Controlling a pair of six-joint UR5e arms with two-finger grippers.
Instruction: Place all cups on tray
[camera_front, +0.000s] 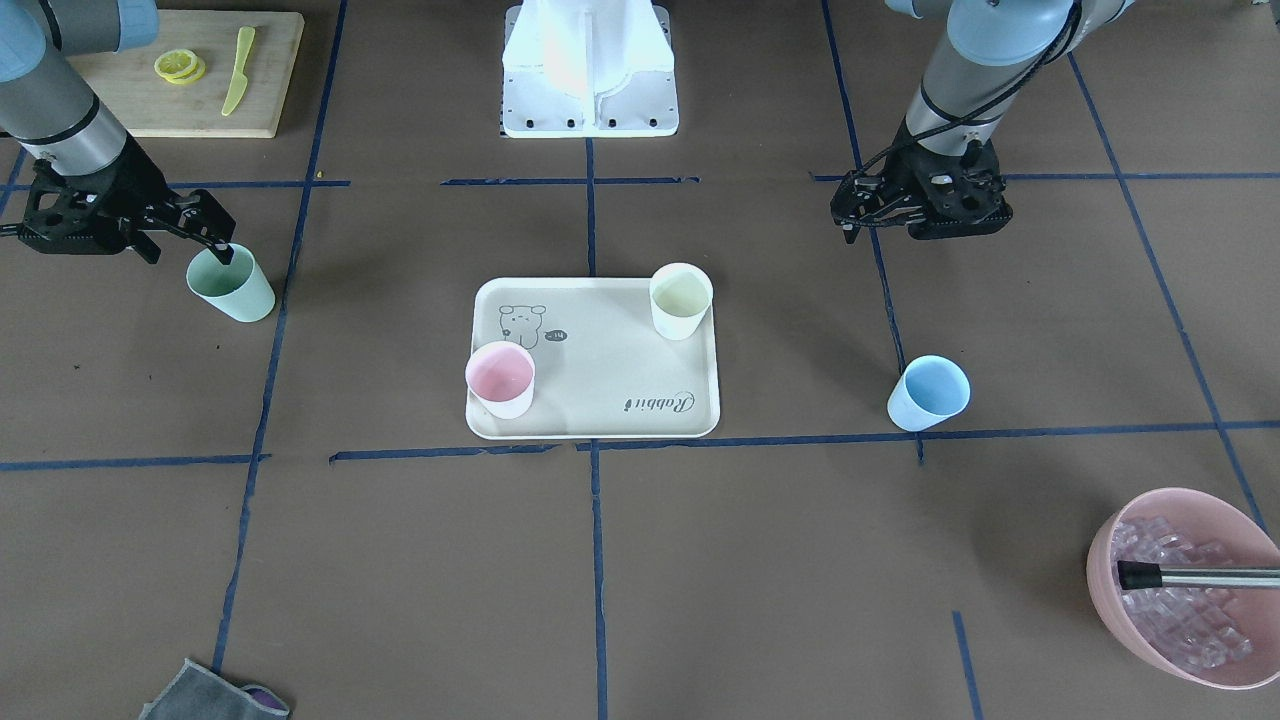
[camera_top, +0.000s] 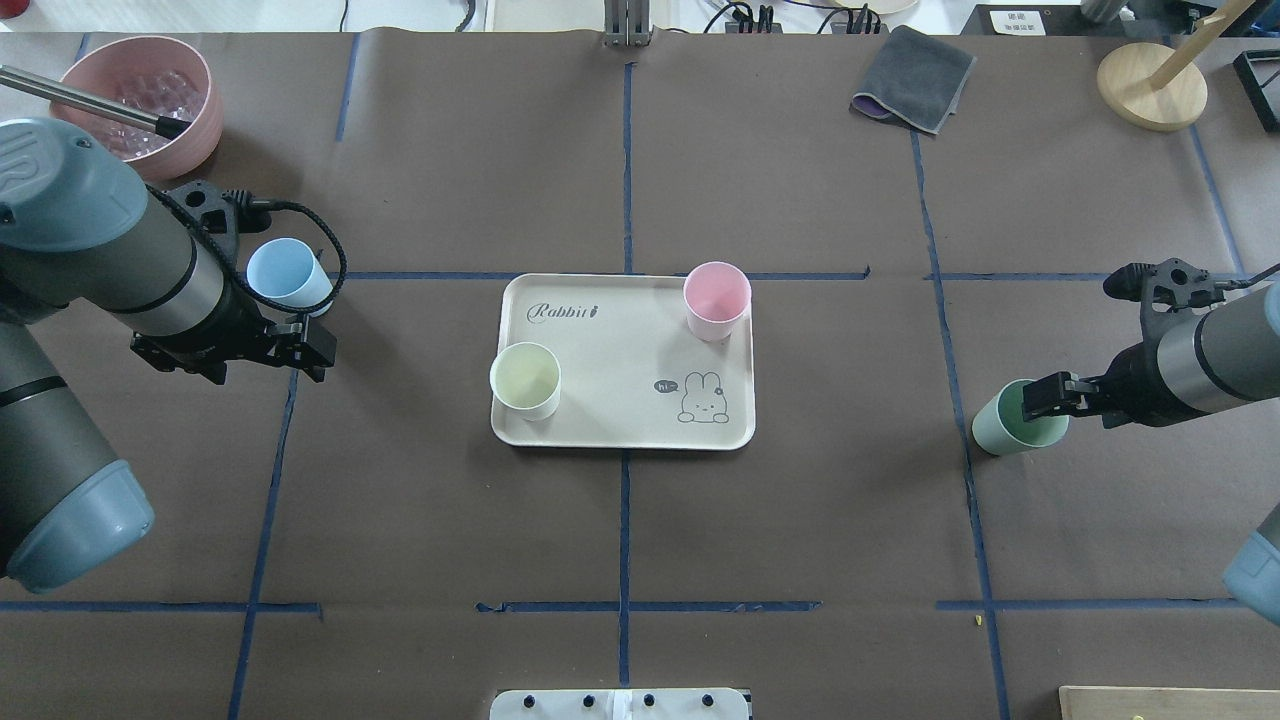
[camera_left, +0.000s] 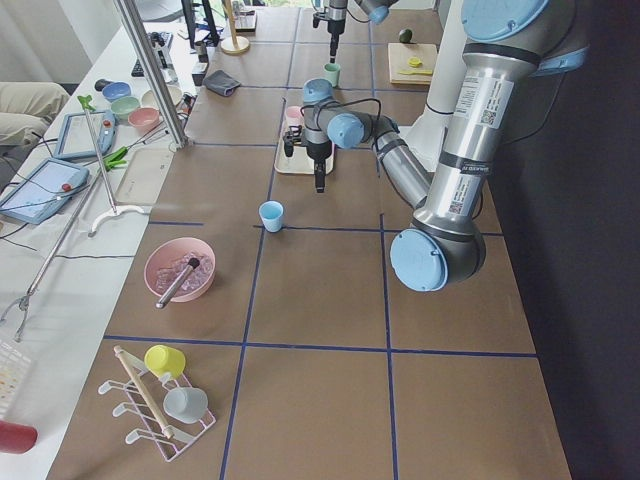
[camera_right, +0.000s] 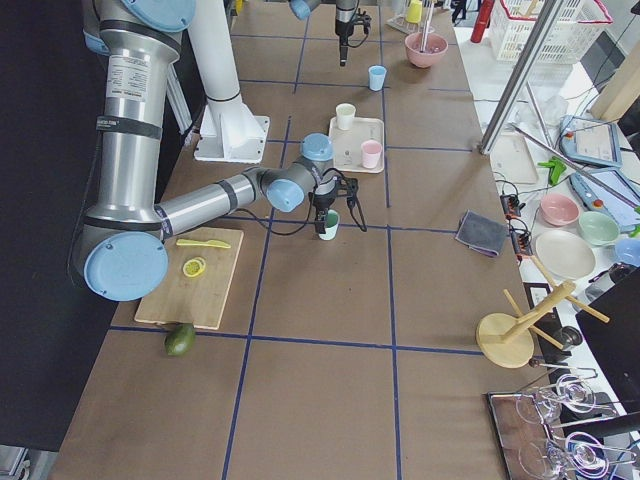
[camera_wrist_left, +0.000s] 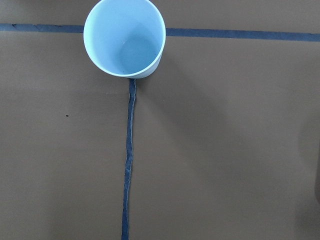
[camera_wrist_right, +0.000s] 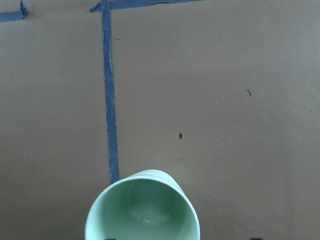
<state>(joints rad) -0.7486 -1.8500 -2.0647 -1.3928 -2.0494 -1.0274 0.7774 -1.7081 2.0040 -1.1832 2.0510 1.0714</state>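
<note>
One mint cup (camera_front: 232, 285), rim between spread right jaws; blue cup (camera_front: 928, 393) apart from left jaws, state unclear.

A pink bowl (camera_front: 1185, 494) holds ice (camera_front: 1170, 615) and a metal tool (camera_front: 1210, 577); lemon slices (camera_front: 180, 66) lie on a cutting board (camera_front: 130, 112).

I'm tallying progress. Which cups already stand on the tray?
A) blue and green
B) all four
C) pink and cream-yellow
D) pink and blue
C: the pink cup and cream-yellow cup stand on the tray; the blue cup and green cup sit on the table.
</note>
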